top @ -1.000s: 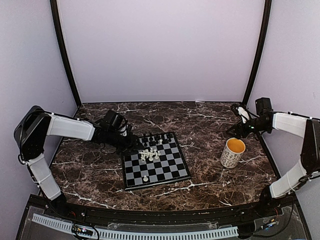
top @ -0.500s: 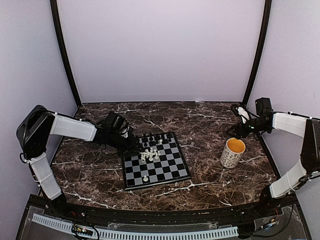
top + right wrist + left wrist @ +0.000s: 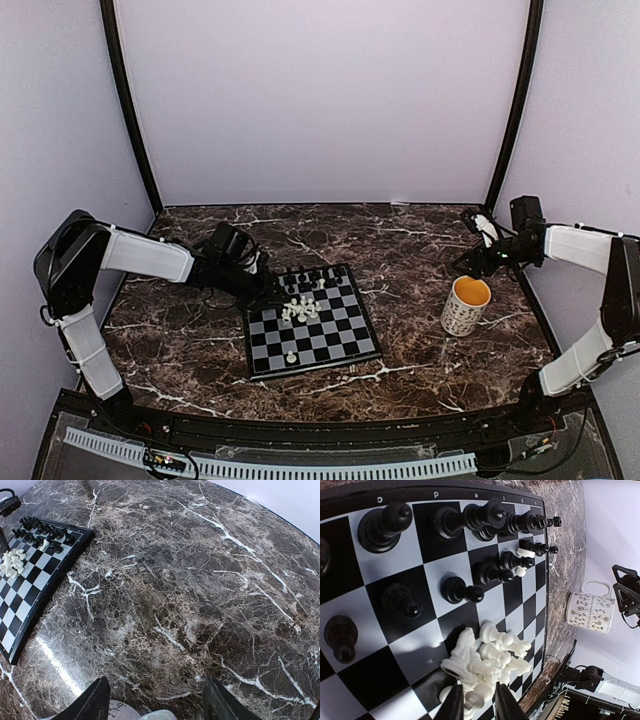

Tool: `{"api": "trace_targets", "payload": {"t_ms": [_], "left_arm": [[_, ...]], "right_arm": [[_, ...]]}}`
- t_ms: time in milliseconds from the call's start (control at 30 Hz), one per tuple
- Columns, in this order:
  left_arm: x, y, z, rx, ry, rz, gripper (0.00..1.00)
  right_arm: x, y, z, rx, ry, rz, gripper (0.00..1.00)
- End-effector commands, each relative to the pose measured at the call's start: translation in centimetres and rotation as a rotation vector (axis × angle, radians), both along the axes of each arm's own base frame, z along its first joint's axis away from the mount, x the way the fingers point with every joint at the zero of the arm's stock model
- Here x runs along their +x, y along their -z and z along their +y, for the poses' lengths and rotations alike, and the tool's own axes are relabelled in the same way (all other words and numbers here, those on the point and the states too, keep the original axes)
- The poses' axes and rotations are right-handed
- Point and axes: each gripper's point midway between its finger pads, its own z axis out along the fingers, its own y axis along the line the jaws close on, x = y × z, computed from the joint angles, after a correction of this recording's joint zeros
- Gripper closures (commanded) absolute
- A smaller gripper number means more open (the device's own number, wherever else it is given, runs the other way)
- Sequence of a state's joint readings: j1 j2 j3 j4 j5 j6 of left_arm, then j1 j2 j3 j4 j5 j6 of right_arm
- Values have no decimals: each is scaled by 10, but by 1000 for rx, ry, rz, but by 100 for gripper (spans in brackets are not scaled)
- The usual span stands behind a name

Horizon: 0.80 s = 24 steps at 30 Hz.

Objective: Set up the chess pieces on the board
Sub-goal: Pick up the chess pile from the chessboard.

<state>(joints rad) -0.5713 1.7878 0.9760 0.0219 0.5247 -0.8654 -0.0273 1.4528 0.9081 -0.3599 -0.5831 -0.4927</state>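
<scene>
Over the small black-and-white checkerboard (image 3: pixel 330 340), the left gripper (image 3: pixel 477 692) sits narrowed amid piled tiny white chessmen (image 3: pixel 490 660), grasp unclear; the right gripper (image 3: pixel 156 680) gapes.

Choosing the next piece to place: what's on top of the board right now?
On the board, black pieces stand along the far rows, white pieces lie heaped in the middle, and one white piece stands alone nearer the arms. The left gripper covers part of the heap.
</scene>
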Motion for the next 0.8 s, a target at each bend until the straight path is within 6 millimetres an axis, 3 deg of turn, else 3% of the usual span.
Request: {"api": "trace_targets", "payload": {"t_ms": [0,500,633,767], "left_arm": [[3,-9,-3,-23,15,-21,78],[9,-28,7,94,45,-133,92],[11,-48,10,177,90,-235,93],[9,-82,11,250,134,-385,93]], "right_arm": [[2,0,-1,1,0,-1,35],[2,1,0,1,-4,2,34],[2,2,0,0,-4,4,34],[2,1,0,-1,-4,1,34]]}}
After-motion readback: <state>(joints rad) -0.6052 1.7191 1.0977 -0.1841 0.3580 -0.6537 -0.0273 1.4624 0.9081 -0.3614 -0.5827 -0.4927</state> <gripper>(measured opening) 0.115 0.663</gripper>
